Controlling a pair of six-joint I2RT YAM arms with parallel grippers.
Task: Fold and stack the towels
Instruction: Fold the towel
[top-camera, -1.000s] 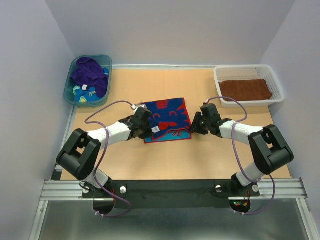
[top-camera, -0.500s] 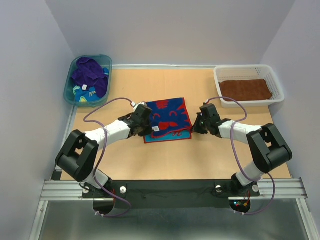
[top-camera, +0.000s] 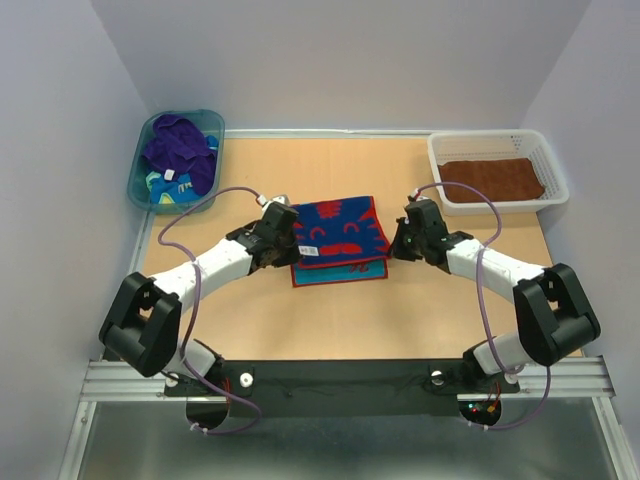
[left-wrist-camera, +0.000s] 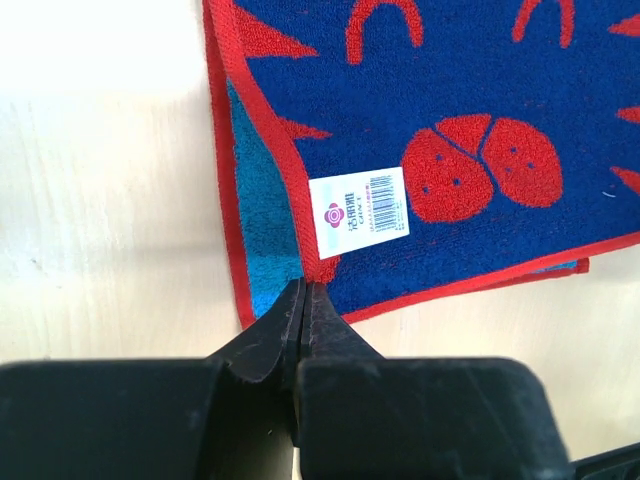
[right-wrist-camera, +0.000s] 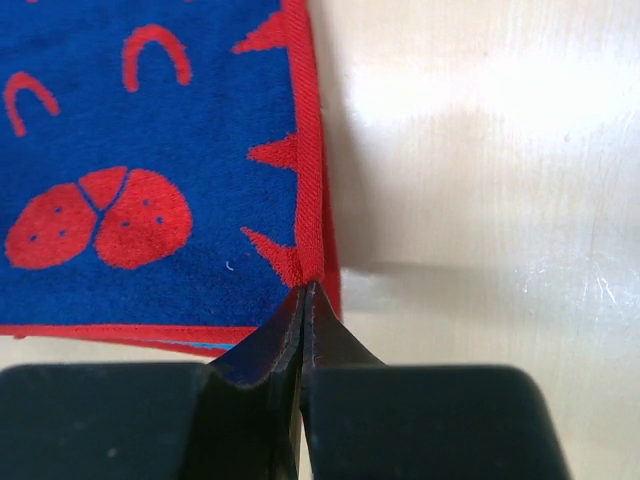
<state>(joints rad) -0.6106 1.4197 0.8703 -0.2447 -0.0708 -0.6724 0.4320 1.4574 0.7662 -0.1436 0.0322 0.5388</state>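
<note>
The blue towel with red marks (top-camera: 340, 238) lies mid-table, partly folded over itself, with a teal underside strip showing at its front. My left gripper (top-camera: 291, 243) is shut on its left corner beside the white label (left-wrist-camera: 358, 212); its jaws show pinched on the red hem (left-wrist-camera: 305, 286). My right gripper (top-camera: 398, 243) is shut on its right red edge (right-wrist-camera: 306, 288). A brown towel (top-camera: 492, 178) lies flat in the white mesh basket (top-camera: 555, 190). Purple (top-camera: 178, 148) and teal-and-yellow (top-camera: 172, 190) towels sit in the teal tub (top-camera: 137, 175).
The tub stands at the back left of the table, the basket at the back right. Bare wood table (top-camera: 330, 320) runs in front of the towel. Purple cables loop over both arms.
Both grippers have risen, lifting the towel's near edge. The towel's top layer now covers less of the lower layer.
</note>
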